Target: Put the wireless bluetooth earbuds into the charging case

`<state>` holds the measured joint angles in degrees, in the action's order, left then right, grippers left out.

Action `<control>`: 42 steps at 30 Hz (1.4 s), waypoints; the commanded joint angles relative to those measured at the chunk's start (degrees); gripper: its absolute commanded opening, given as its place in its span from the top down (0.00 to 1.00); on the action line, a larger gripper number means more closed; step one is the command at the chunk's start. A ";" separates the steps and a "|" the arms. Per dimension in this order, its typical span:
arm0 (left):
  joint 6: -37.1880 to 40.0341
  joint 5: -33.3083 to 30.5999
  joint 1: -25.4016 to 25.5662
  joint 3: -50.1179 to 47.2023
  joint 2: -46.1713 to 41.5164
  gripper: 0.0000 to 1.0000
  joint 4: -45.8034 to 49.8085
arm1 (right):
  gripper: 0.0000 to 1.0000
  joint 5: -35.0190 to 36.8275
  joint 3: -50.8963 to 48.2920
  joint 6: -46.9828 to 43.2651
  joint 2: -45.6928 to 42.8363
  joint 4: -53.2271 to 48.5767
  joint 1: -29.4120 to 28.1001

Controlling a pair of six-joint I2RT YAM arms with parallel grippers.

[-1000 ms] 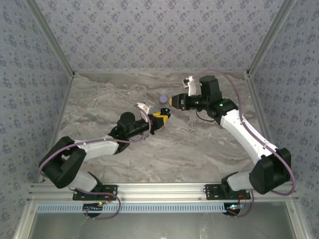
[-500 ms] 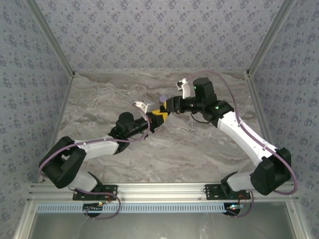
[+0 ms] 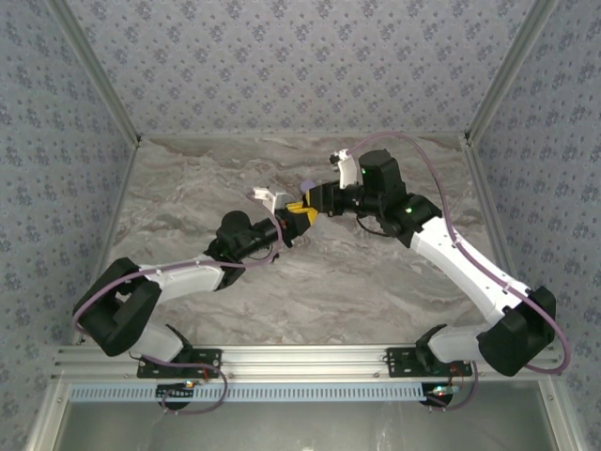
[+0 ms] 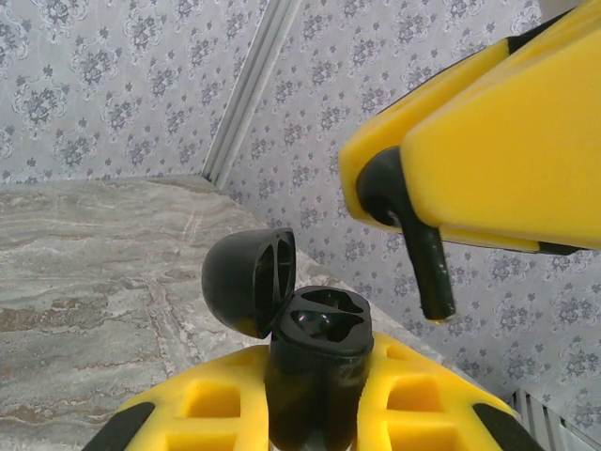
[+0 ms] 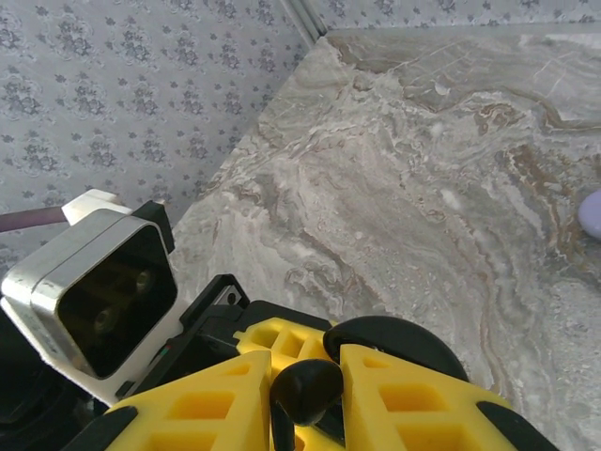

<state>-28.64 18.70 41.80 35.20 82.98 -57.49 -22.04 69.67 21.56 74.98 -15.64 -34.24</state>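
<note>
From above, two arms meet over the middle of one grey-veined marble table (image 3: 188,178). The left claw (image 3: 299,214) and right claw (image 3: 319,200) are nearly tip to tip. One pale lilac disc (image 3: 306,184) lies just behind them, with bare tabletop all around.

At the left wrist, the left claw clamps one glossy black case (image 4: 317,362), its rounded lid (image 4: 246,282) hinged open. One earbud (image 4: 413,235) hangs just above it, stem down, pinched by the right claw.

At the right wrist, ribbed yellow pads (image 5: 394,404) squeeze that earbud.

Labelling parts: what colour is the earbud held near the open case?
Black; the earbud shows best in the left wrist view.
</note>
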 commanded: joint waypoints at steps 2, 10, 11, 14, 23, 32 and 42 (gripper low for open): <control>-0.19 0.94 0.44 2.45 -3.05 0.84 -3.15 | 0.75 3.33 1.96 -1.94 -1.11 -0.97 -0.82; -0.18 0.86 0.46 2.58 -3.92 0.83 -2.66 | 0.75 4.64 2.03 -2.24 -0.98 -1.11 -1.18; -0.18 0.88 0.47 2.59 -3.90 0.83 -2.58 | 0.75 4.72 2.04 -2.23 -0.98 -0.97 -1.18; -0.08 0.94 0.41 2.74 -4.05 0.83 -1.96 | 0.75 4.60 2.05 -2.27 -0.90 -0.92 -1.18; -0.17 0.38 0.53 3.48 -3.45 0.83 0.66 | 0.75 3.93 2.22 -1.73 -0.59 -0.09 -1.28; 0.56 -2.17 0.52 4.55 -3.18 0.83 8.32 | 0.76 6.73 1.73 -2.20 -0.45 -1.75 -1.19; 4.88 -8.23 0.57 6.23 -4.26 0.83 24.41 | 0.76 8.72 -0.84 -2.22 -0.97 -5.07 -0.08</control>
<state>-26.50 14.44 42.13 38.72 80.66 -40.88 -15.29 69.52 20.12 74.98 -18.13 -34.74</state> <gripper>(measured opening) 0.177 0.237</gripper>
